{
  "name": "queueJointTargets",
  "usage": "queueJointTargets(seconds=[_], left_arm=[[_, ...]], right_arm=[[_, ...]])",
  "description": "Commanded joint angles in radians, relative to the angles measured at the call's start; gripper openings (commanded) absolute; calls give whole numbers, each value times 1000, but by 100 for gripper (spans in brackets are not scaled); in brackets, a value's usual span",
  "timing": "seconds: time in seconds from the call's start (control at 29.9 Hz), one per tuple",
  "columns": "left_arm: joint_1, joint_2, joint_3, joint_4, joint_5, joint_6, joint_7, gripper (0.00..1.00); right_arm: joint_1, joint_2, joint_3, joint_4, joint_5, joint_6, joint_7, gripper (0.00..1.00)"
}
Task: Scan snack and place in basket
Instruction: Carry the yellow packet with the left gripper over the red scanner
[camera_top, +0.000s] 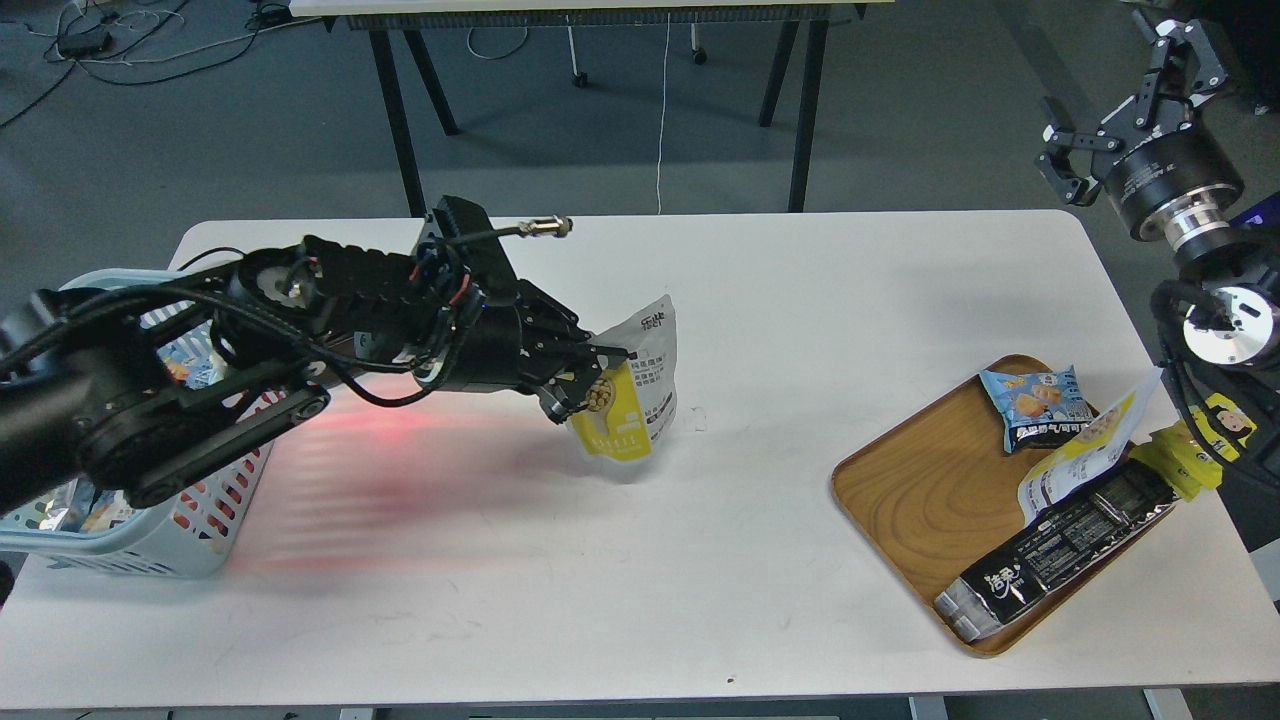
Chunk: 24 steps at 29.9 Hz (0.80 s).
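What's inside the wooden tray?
On the rectangular wooden tray lie a small blue packet, a long black packet and a white-and-yellow pouch resting over the black one. The black packet's covered part stays hidden.

The left arm is stretched rightward, its claw closed on something. The right claw is raised high, fingers spread apart.
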Motion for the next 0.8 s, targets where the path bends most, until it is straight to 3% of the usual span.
queueJointTargets(seconds=[0.0, 0.27, 0.77], left_arm=[[3, 114, -36, -28, 0, 0, -65, 0], [52, 321, -21, 24, 0, 0, -69, 0], [80, 372, -24, 33, 0, 0, -69, 0]], right_arm=[[2, -2, 0, 0, 0, 0, 0, 98], [2, -2, 1, 0, 0, 0, 0, 98], [0, -2, 3, 0, 0, 1, 0, 98]])
